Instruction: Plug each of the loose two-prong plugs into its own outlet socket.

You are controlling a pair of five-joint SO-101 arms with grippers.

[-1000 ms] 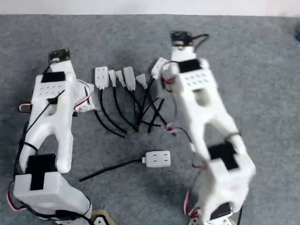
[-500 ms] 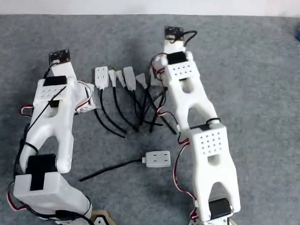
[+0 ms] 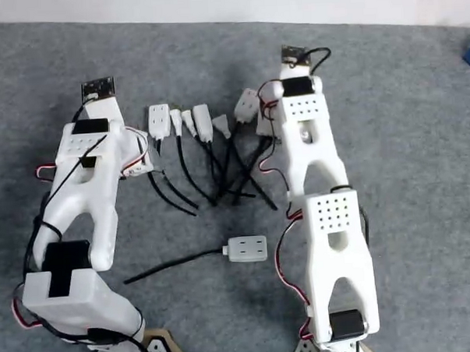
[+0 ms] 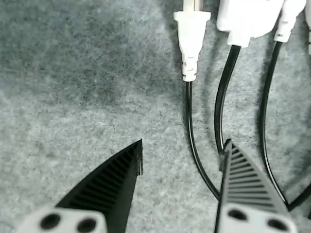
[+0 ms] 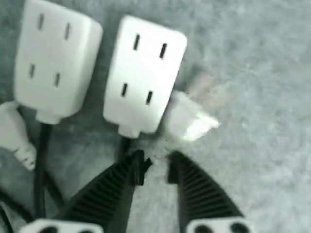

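Observation:
In the left wrist view my left gripper [image 4: 182, 145] is open just above the carpet, nothing between its fingers. Beyond it lies a white two-prong plug [image 4: 191, 34] on a black cord, beside a white outlet block [image 4: 248, 17]. My right gripper [image 5: 155, 162] is nearly closed, with the tail of a white plug [image 5: 187, 120] between its fingertips. Two white outlet blocks [image 5: 56, 58] [image 5: 146, 73] lie side by side just past it. From above, a row of outlets and plugs [image 3: 190, 122] with black cords lies between the two arms.
A separate white outlet block [image 3: 247, 249] with its own black cable lies nearer the arm bases, in the middle. The black cords [image 3: 227, 180] cross in a tangle between the arms. Grey carpet [image 3: 405, 137] spreads to the right.
The right arm swung in from the right and straightened, then its wrist shifted slightly right and back, exposing an outlet block beside it. The left arm barely moved.

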